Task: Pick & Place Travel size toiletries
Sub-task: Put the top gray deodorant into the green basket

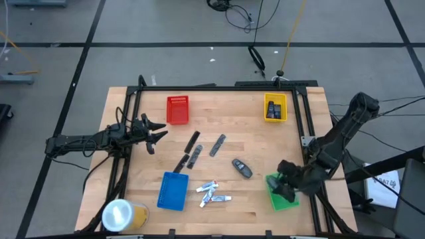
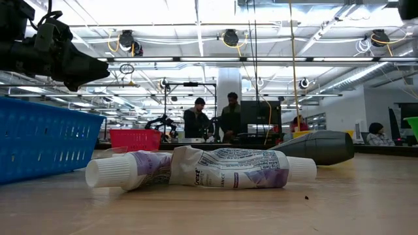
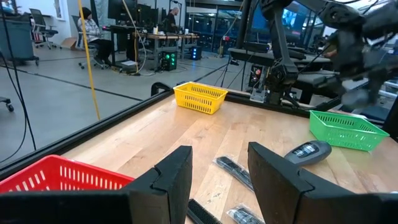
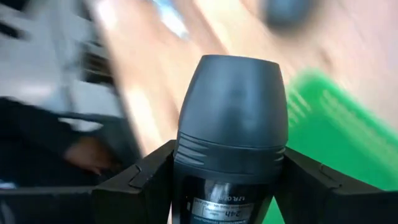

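While over green tray, right hand gripping deodorant.

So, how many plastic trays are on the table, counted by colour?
Red tray: 1
Yellow tray: 1
Blue tray: 1
Green tray: 1
Total: 4

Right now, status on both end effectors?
Right end effector shut on dark roll-on bottle over green tray. Left end effector open, empty, near red tray. Nothing in the way.
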